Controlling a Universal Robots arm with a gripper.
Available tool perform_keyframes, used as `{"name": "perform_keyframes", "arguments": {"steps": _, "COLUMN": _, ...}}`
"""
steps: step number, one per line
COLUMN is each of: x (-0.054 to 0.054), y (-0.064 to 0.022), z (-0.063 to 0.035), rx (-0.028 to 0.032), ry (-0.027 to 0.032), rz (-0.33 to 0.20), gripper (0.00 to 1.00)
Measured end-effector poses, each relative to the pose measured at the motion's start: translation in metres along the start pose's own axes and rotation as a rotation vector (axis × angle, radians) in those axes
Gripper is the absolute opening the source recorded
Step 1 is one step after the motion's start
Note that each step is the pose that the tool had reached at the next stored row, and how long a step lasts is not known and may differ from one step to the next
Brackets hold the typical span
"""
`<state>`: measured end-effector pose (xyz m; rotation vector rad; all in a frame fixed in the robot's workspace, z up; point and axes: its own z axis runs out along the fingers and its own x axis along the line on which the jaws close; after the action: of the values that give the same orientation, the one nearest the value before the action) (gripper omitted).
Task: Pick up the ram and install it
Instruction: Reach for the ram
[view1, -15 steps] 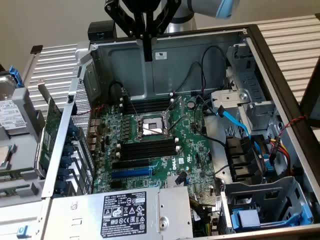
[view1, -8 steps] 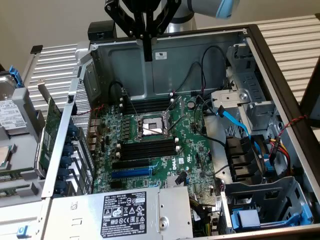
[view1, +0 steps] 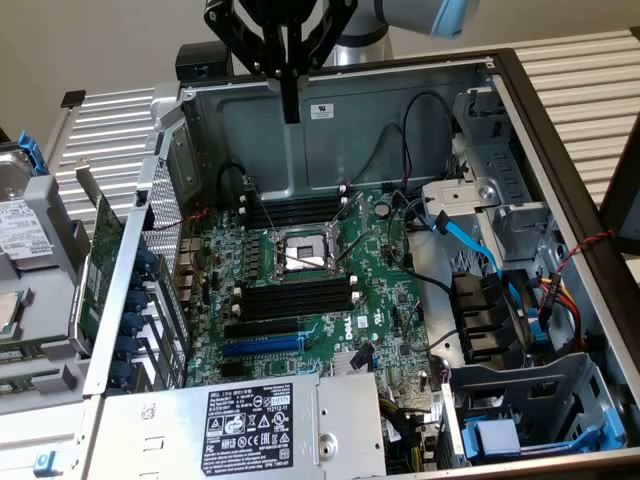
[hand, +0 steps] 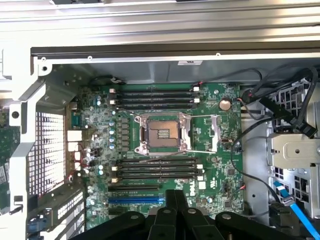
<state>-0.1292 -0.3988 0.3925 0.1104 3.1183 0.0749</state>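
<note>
Got my black fingers (view1: 291, 112) pinched fully shut, nothing in them, hanging over the open grey metal computer case (view1: 380, 140). The green motherboard (view1: 390, 290) is well below them.

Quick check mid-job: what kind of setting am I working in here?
Probably a computer service or assembly bench: an open tower case lies on its side, exposing a green motherboard with an empty CPU socket and black memory slots.

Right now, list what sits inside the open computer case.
Green motherboard with an empty CPU socket, two banks of black memory slots and a blue expansion slot. The labelled metal box covers the board's near edge.
</note>
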Motion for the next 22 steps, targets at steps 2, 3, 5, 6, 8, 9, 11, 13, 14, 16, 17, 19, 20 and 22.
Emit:
{"name": "perform_keyframes", "arguments": {"steps": 2, "x": 0.008, "y": -0.0006, "z": -0.0001, "rx": 0.0000, "ry": -0.0001, "rz": 0.000, "gripper": 0.10}}
{"name": "perform_keyframes", "arguments": {"steps": 3, "x": 0.012, "y": -0.0011, "z": -0.0001, "rx": -0.0001, "ry": -0.0001, "rz": 0.000, "gripper": 0.10}}
{"name": "perform_keyframes", "arguments": {"steps": 5, "x": 0.021, "y": -0.0020, "z": -0.0003, "rx": -0.0001, "ry": -0.0001, "rz": 0.000, "gripper": 0.10}}
{"name": "perform_keyframes", "arguments": {"steps": 6, "x": 0.026, "y": -0.0024, "z": -0.0004, "rx": -0.0001, "ry": -0.0001, "rz": 0.000, "gripper": 0.10}}
{"name": "perform_keyframes", "arguments": {"steps": 8, "x": 0.035, "y": -0.0032, "z": -0.0006, "rx": 0.0000, "ry": 0.0000, "rz": 0.000, "gripper": 0.10}}
{"name": "perform_keyframes", "arguments": {"steps": 9, "x": 0.039, "y": -0.0036, "z": -0.0007, "rx": -0.0001, "ry": -0.0001, "rz": 0.000, "gripper": 0.10}}
{"name": "perform_keyframes", "arguments": {"steps": 11, "x": 0.048, "y": -0.0045, "z": -0.0008, "rx": -0.0001, "ry": -0.0001, "rz": 0.000, "gripper": 0.10}}
{"name": "perform_keyframes", "arguments": {"steps": 13, "x": 0.057, "y": -0.0055, "z": -0.0010, "rx": -0.0001, "ry": -0.0001, "rz": 0.000, "gripper": 0.10}}
{"name": "perform_keyframes", "arguments": {"steps": 14, "x": 0.062, "y": -0.0060, "z": -0.0011, "rx": 0.0000, "ry": -0.0001, "rz": 0.000, "gripper": 0.10}}
{"name": "perform_keyframes", "arguments": {"steps": 16, "x": 0.071, "y": -0.0070, "z": -0.0013, "rx": -0.0001, "ry": 0.0000, "rz": 0.000, "gripper": 0.10}}
{"name": "perform_keyframes", "arguments": {"steps": 17, "x": 0.075, "y": -0.0075, "z": -0.0014, "rx": 0.0000, "ry": -0.0001, "rz": 0.000, "gripper": 0.10}}
{"name": "perform_keyframes", "arguments": {"steps": 19, "x": 0.085, "y": -0.0087, "z": -0.0016, "rx": 0.0000, "ry": 0.0000, "rz": 0.000, "gripper": 0.10}}
{"name": "perform_keyframes", "arguments": {"steps": 20, "x": 0.089, "y": -0.0093, "z": -0.0017, "rx": -0.0001, "ry": -0.0001, "rz": 0.000, "gripper": 0.10}}
{"name": "perform_keyframes", "arguments": {"steps": 22, "x": 0.098, "y": -0.0103, "z": -0.0018, "rx": -0.0001, "ry": -0.0001, "rz": 0.000, "gripper": 0.10}}
